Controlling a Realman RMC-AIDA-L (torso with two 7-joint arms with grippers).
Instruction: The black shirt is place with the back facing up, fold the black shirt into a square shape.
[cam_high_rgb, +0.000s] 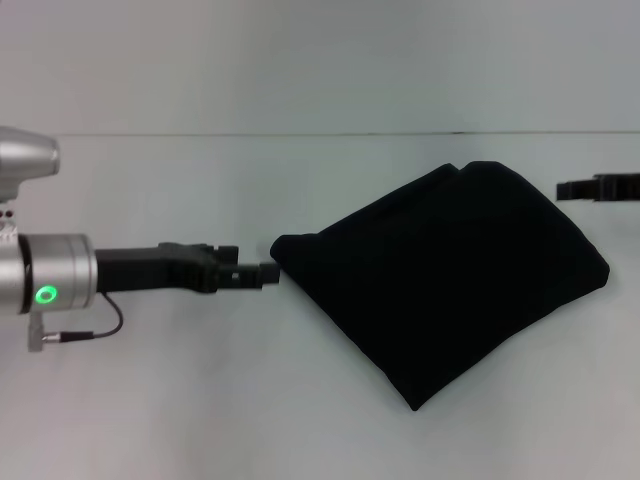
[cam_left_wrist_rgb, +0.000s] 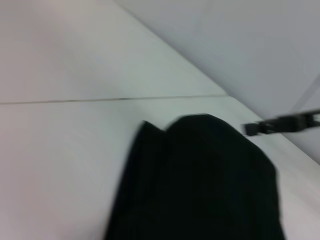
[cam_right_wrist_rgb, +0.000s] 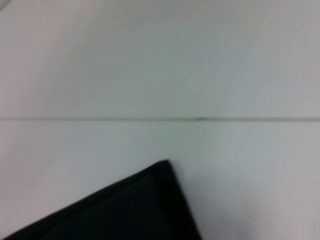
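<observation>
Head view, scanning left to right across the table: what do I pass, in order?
Silver left arm housing with the green light → black left gripper, tip just short of the cloth → folded black fabric shirt, lying as a tilted square → black right gripper at the frame's right edge, apart from the shirt.

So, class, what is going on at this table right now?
A two-armed robot is folding a black shirt on a white table. The shirt already lies as a compact, roughly square bundle, turned cornerwise. The left gripper sits low at the bundle's left corner, touching it or nearly so; it is open and grips no fabric. The right gripper hangs off to the right, clear of the shirt.
</observation>
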